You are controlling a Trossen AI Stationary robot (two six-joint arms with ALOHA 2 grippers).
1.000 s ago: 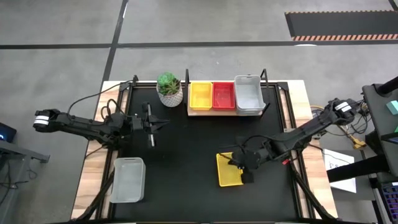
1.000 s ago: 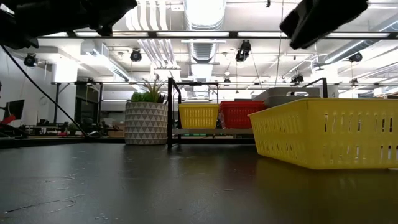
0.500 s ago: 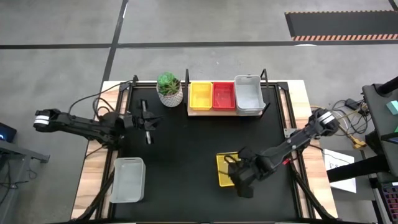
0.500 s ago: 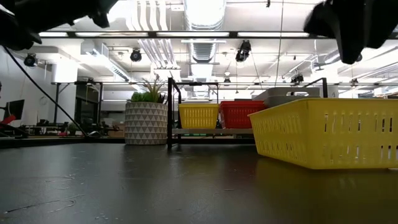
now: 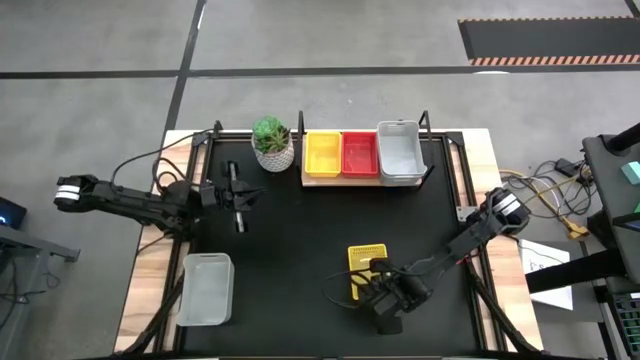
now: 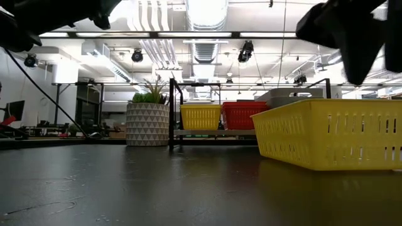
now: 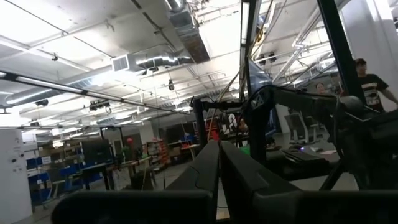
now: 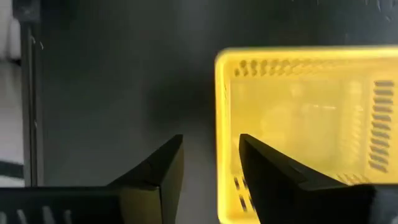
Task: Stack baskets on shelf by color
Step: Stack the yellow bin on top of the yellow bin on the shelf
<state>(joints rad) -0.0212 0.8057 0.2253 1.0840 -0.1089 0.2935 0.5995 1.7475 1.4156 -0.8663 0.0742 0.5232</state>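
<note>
One yellow basket (image 5: 369, 268) lies loose at five o'clock on the tabletop (image 5: 300, 240); the right end effector (image 8: 210, 163), fingers spread, straddles its wall and could shove it aside when closing.

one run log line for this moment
right end effector: open, straddling yellow basket wall | left end effector: shut, idle | shelf: three baskets

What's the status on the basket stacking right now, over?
Right gripper open, straddling yellow basket wall, not gripped. Left gripper shut, idle near plant pot. Shelf holds three baskets. Nothing blocking.
</note>
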